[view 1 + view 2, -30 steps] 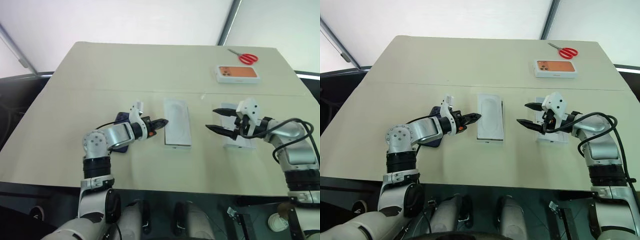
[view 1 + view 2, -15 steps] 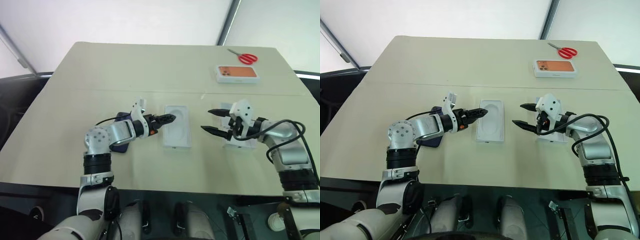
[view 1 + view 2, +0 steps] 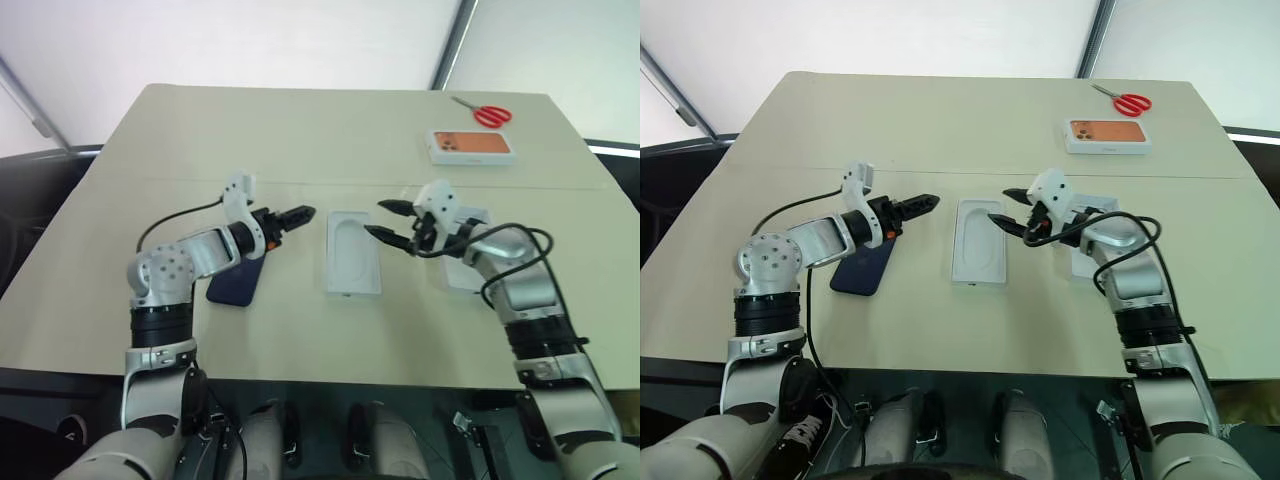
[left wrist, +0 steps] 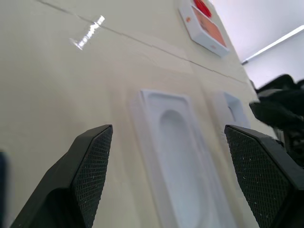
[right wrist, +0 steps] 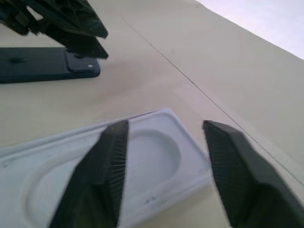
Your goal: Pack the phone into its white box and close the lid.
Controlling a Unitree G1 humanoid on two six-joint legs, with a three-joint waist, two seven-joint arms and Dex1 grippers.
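Note:
The dark navy phone (image 3: 232,283) lies flat on the table, left of centre. My left gripper (image 3: 300,214) hovers open just beyond the phone's far end, pointing at a white insert with a rounded recess (image 3: 352,255) in the middle. My right gripper (image 3: 375,218) is open at the insert's far right corner, with one finger (image 5: 107,156) over the recess. A white cardboard piece (image 3: 462,272) lies partly under my right forearm. I cannot tell whether it is the white box or the lid.
A white box printed with an orange phone (image 3: 473,146) and red scissors (image 3: 482,112) sit at the table's far right. The tan table (image 3: 300,140) has bare room across its far half and along the front edge.
My left gripper opened and drew back to the left, uncovering the phone. My right gripper swung left from the white piece to the insert's far corner, its fingers narrowing.

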